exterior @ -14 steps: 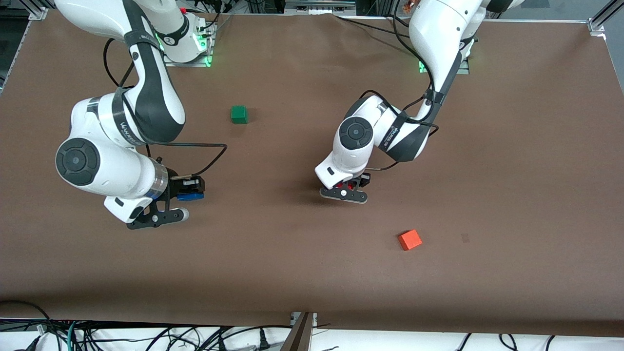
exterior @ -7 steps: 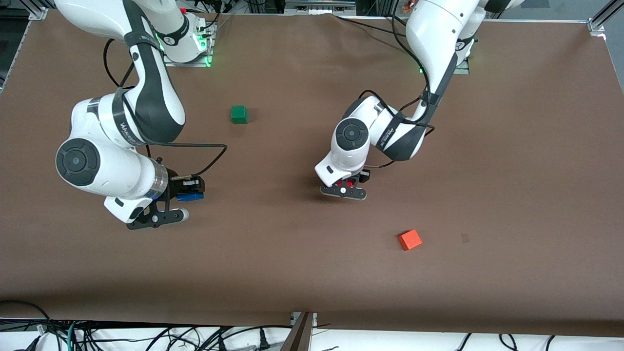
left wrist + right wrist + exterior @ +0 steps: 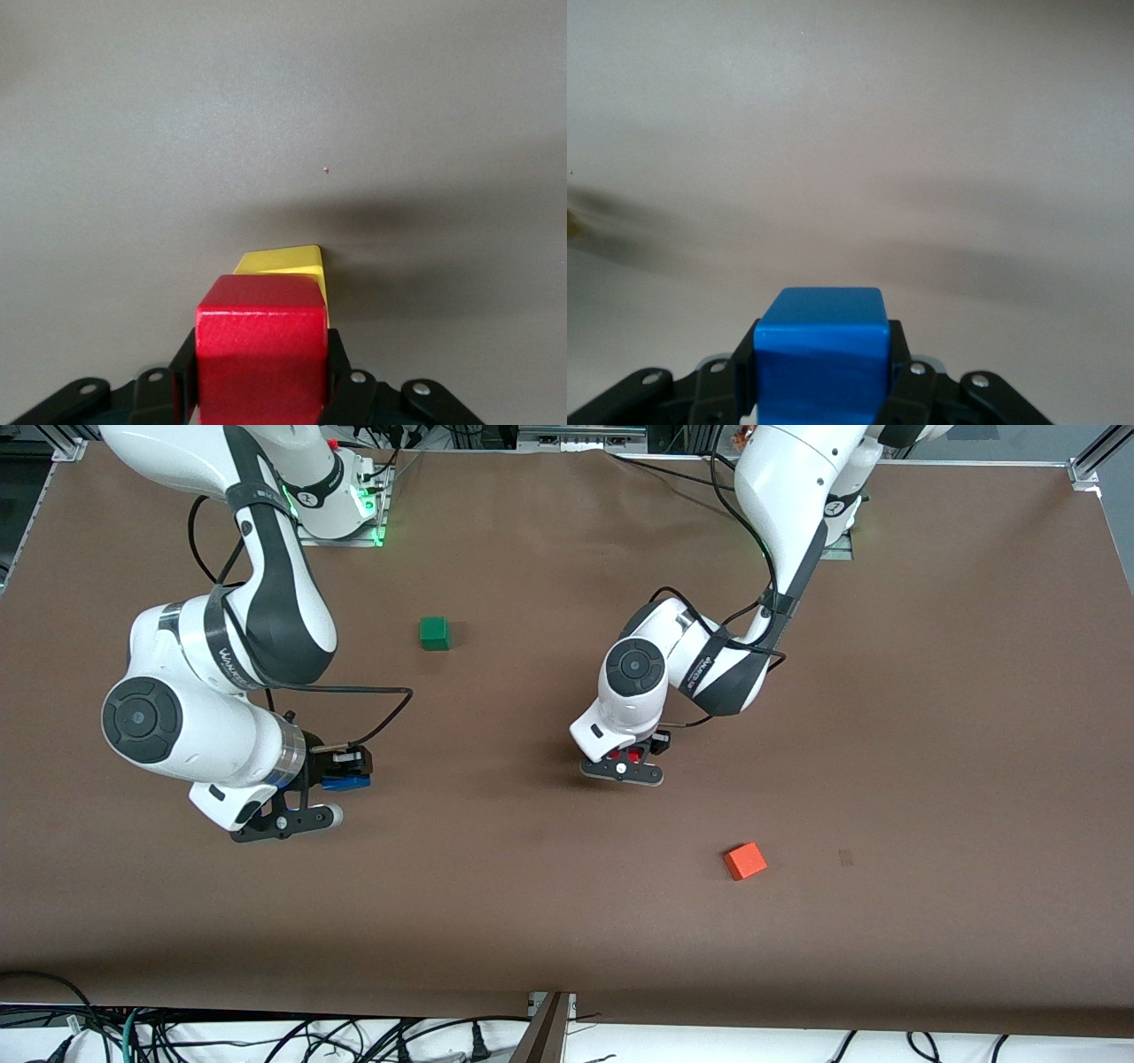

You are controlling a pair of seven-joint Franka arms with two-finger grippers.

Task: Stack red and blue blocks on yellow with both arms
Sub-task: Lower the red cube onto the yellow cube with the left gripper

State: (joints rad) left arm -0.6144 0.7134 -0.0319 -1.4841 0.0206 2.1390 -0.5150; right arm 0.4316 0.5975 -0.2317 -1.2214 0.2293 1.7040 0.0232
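In the front view the left gripper [image 3: 625,765] hangs low over the middle of the brown desk [image 3: 930,735], its fingers clamped on the red block [image 3: 633,757], of which only slivers show under the wrist. The right gripper [image 3: 341,777] is held over the desk toward the right arm's end, fingers clamped on the blue block [image 3: 345,782], which juts out sideways between them; as a cube it has no long axis. A green cube [image 3: 434,632] sits well apart from both sets of fingers, farther from the front camera, and an orange cube [image 3: 745,860] lies nearer to that camera than the left gripper, turned at an angle to the desk edge; neither lies between the two grippers. Cables trail along the desk's near edge. In the left wrist view the red block [image 3: 260,345] sits squarely between the two fingers [image 3: 338,372], faces level, and the yellow cube [image 3: 288,270] is up off the desk just past it, partly hidden by it and slightly skewed to it; whether the two touch I cannot tell. In the right wrist view the blue block [image 3: 822,359] is pinched between the fingers [image 3: 904,367], with only bare desk ahead of it.
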